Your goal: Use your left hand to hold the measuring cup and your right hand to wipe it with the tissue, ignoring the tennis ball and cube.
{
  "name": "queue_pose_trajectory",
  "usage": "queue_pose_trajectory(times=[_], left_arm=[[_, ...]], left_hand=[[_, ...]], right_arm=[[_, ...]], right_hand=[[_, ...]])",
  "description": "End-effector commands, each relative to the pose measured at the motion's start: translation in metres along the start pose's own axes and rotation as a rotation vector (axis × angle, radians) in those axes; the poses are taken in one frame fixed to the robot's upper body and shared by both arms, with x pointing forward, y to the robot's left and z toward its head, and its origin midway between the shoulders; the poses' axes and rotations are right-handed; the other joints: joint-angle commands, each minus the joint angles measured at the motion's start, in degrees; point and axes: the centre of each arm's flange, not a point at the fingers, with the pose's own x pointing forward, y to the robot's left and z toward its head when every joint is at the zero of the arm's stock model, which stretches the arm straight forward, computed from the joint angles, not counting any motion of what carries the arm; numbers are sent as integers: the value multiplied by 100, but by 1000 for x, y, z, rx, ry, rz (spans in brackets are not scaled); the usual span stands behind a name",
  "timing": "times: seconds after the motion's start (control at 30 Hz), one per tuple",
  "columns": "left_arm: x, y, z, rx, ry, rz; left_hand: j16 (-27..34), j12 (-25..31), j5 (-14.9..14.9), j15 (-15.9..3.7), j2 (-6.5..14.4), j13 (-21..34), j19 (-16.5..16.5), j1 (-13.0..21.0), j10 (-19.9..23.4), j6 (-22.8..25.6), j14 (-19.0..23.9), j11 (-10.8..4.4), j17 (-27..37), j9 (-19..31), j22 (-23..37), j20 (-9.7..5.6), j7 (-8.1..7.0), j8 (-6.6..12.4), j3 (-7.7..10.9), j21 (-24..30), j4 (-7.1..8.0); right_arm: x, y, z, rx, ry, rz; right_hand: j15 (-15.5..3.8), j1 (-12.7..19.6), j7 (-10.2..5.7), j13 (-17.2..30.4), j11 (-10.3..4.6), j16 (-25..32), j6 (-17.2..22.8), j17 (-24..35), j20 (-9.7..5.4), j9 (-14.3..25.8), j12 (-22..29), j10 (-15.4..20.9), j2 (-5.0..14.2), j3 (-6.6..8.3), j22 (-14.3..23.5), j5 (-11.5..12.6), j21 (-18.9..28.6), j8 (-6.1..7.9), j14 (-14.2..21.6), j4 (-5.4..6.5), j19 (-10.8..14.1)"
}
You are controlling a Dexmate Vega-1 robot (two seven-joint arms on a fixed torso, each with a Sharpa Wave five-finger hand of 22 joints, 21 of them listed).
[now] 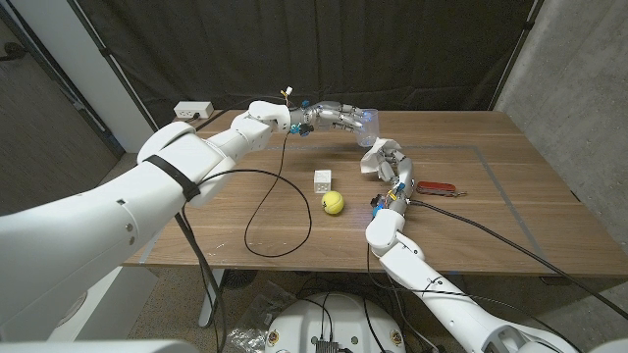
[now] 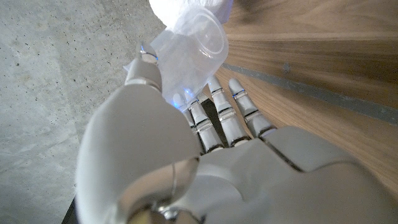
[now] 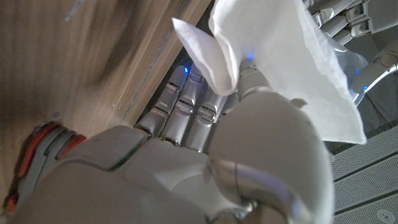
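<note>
Right hand (image 1: 396, 177) is gripping the tissue (image 1: 380, 157) just beside the measuring cup (image 1: 372, 127), which the left hand (image 1: 339, 116) is holding; wiping looks barely begun

The left hand (image 1: 339, 116) is holding the measuring cup (image 1: 371, 126) above the table's (image 1: 491, 196) far middle. Just beneath and slightly right of that cup, the right hand (image 1: 392, 169) is holding the tissue (image 1: 379, 155) up against it. The cube (image 1: 323, 180) is sitting left of the right hand, with the tennis ball (image 1: 334, 203) just nearer the robot. A red-handled tool (image 1: 439, 186) is lying just right of the right hand.
</note>
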Motion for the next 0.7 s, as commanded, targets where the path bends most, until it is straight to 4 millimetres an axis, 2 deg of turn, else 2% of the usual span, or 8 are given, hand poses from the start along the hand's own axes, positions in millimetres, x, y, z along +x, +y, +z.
queue_pose_trajectory(times=[0.03, 0.4, 0.7], left_arm=[[0, -4, -5, 40, 31, -27], [2, -12, -9, 57, 40, -56], [5, -17, -12, 52, 45, -70]], left_hand=[[26, -1, 37, -742, 285, 25, -31, -320, 35, 141, -1, 31, 21, 12, -5, 8, 73, 31, 252, 45, 233], [28, -15, 36, -743, 275, 26, -42, -335, 21, 114, 4, 31, 22, 10, -6, 11, 77, 7, 257, 61, 231], [24, -27, 36, -741, 274, 27, -51, -345, 7, 105, -6, 43, 24, 10, -7, 13, 83, -8, 266, 74, 231]], right_arm=[[6, -4, 7, 12, -26, -7], [3, -11, 20, 79, -57, -18], [3, -12, 62, 137, -212, 7]], right_hand=[[-682, 17, 227, 25, -3, 29, 273, 16, -56, 298, -26, 17, 39, -20, 33, -2, 56, 79, 59, 7, -46], [-679, 19, 226, 36, 18, 14, 273, 17, -48, 296, -30, 41, 40, -15, 34, -8, 115, 88, 55, 8, -72], [-680, 15, 233, 47, -2, 8, 279, 17, -48, 292, -45, 26, 37, -15, 33, -14, 156, 95, 59, 10, -90]])
